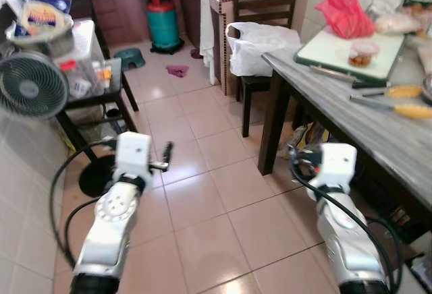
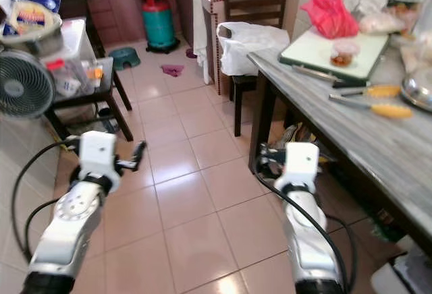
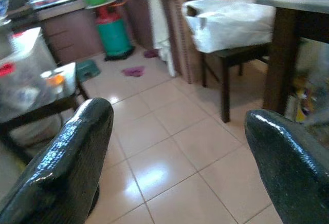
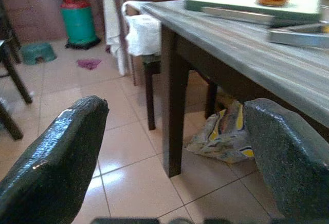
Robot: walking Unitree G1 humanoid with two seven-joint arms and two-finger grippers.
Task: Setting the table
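Note:
A grey wooden table (image 1: 378, 129) stands on my right. On it lie a pale green cutting board (image 1: 334, 46) with a small lidded container (image 1: 363, 53), and a pair of yellow-tipped tongs and a black-handled knife (image 1: 405, 92) (image 1: 413, 111). A metal bowl (image 2: 418, 90) sits at the far right edge. My left gripper (image 1: 164, 159) hangs open over the floor tiles, holding nothing. My right gripper (image 1: 299, 160) is open too, beside the table's edge, at about the height of the tabletop.
A dark chair carrying a white plastic bag (image 1: 263, 44) stands at the table's far end. On my left are a fan (image 1: 30, 85) and a low black stand with a clear box (image 1: 84, 65). A green gas cylinder (image 1: 162, 24) stands at the back. A crumpled bag (image 4: 221, 134) lies under the table.

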